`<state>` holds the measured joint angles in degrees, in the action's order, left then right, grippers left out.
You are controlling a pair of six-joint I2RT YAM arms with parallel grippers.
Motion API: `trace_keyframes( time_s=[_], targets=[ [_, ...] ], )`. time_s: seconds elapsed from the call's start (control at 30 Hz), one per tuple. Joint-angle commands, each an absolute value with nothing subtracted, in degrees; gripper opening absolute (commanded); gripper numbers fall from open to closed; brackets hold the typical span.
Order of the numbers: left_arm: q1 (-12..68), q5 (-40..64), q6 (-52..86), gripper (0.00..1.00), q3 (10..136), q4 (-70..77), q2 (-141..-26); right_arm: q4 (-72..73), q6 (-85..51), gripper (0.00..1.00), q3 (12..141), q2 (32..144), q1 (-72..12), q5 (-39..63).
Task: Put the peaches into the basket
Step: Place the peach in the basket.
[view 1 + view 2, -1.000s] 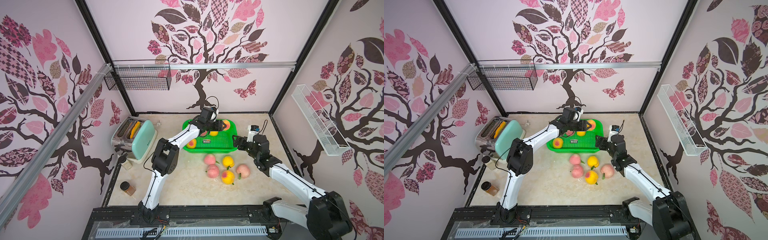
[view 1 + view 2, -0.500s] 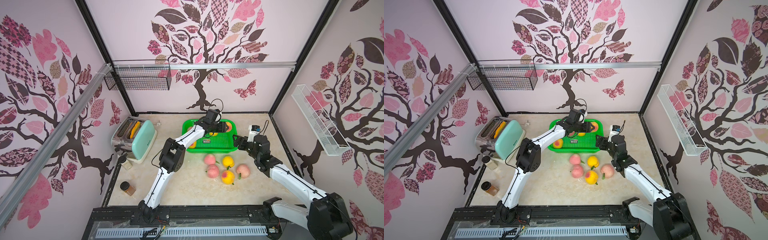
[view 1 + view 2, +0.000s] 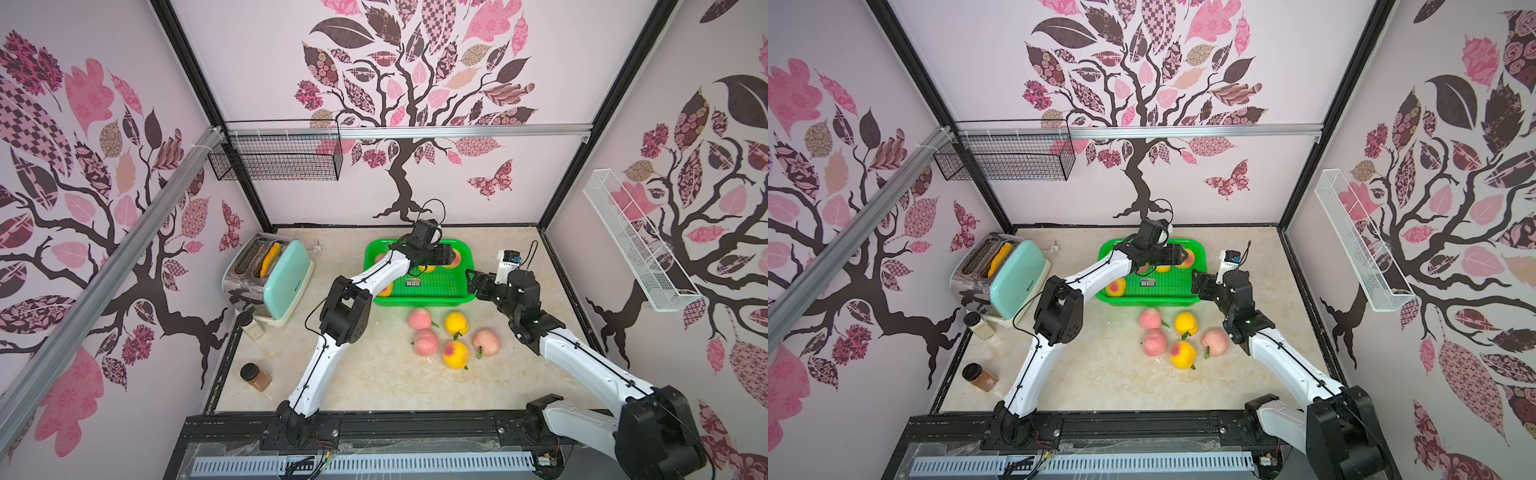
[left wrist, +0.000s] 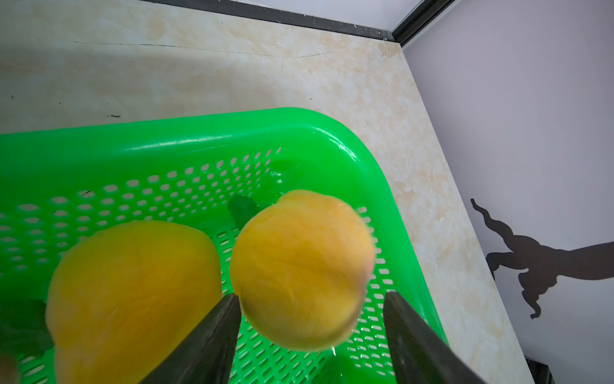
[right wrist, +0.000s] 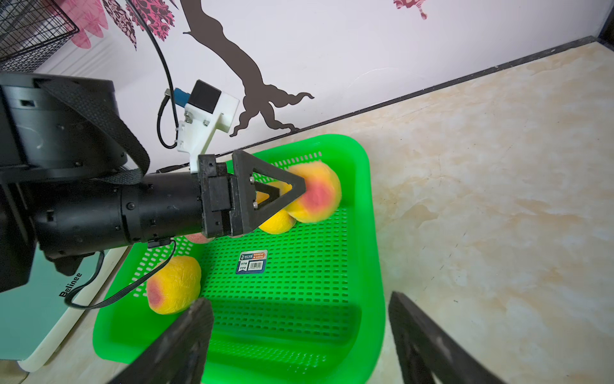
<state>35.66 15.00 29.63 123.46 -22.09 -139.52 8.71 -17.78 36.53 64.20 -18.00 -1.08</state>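
Both top views: left claw (image 3: 446, 254) over green basket (image 3: 440, 286), five peaches (image 3: 425, 342) on table (image 3: 374, 382) near it. Left wrist: jaws parted, yellow peach (image 4: 300, 269) unclamped between tips, inside basket. Right wrist: right claw (image 5: 298, 296) wide open, empty.

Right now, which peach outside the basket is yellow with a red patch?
The frontmost peach. The yellow one behind it shows no red, and the other three are pink.
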Motion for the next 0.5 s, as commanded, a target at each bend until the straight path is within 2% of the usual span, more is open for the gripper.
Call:
trace_keyframes(
  time_s=[0.0, 0.47],
  targets=[
    [35.64, 14.04, 29.55, 0.75, 124.54, -22.15, -140.82, 9.93, -17.84, 0.85, 36.29, 63.46, -18.23, -0.99],
    [35.68, 14.50, 29.76, 0.75, 123.66, -21.01, -138.62, 10.36, -18.00, 0.85, 36.18, 63.90, -18.23, -0.77]
  ],
)
